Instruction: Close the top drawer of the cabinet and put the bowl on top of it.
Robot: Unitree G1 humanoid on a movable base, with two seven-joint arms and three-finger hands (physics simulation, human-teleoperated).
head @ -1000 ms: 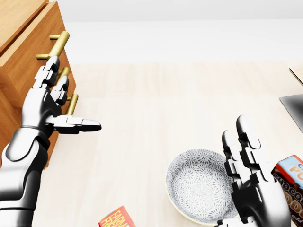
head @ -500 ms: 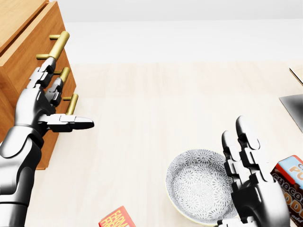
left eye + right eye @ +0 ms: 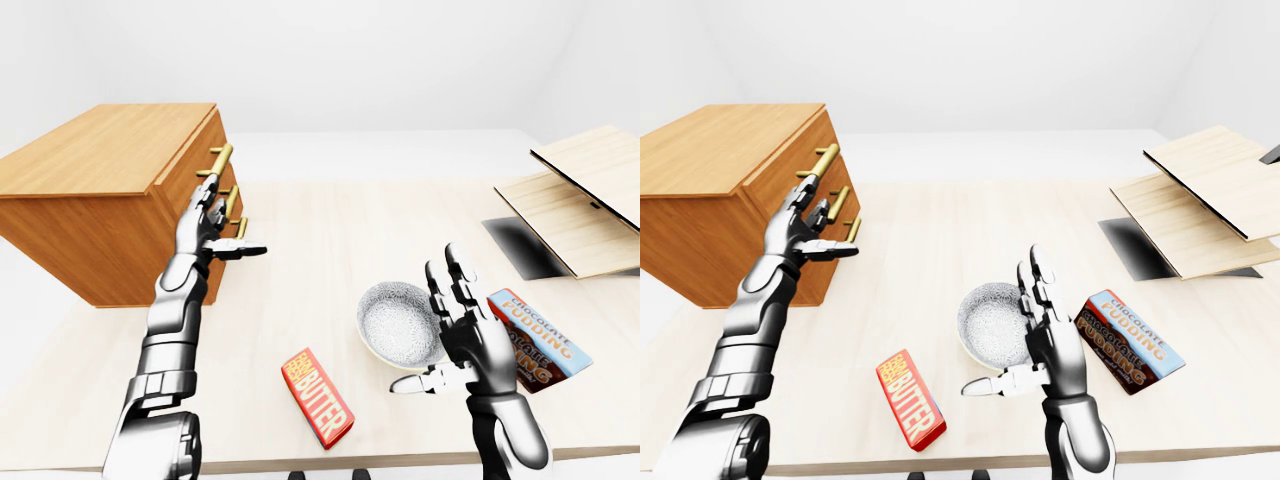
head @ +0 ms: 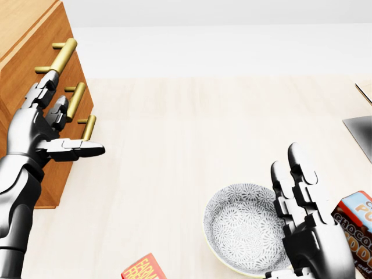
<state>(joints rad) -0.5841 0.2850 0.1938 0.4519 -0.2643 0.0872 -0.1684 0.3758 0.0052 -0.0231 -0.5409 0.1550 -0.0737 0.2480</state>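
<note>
The wooden cabinet [image 3: 110, 190] stands on the table at the left of the left-eye view. Three brass handles line its drawer side, and the top drawer's handle [image 4: 58, 56] sits highest. That drawer front looks about level with the ones below. My left hand [image 3: 228, 225] is open, fingers flat against the drawer fronts under the top handle, thumb pointing right. The grey patterned bowl [image 3: 400, 325] rests upright on the table at lower centre. My right hand [image 3: 445, 335] stands open just right of the bowl, palm toward it, fingers up, holding nothing.
A red butter box [image 3: 317, 397] lies near the table's bottom edge, left of the bowl. A chocolate pudding box [image 3: 535, 338] lies right of my right hand. Tilted wooden boards [image 3: 575, 195] and a dark panel [image 3: 520, 245] occupy the right side.
My left hand has moved left toward the cabinet, and the top drawer's handle has slid left with it. The right hand and the bowl have hardly moved.
</note>
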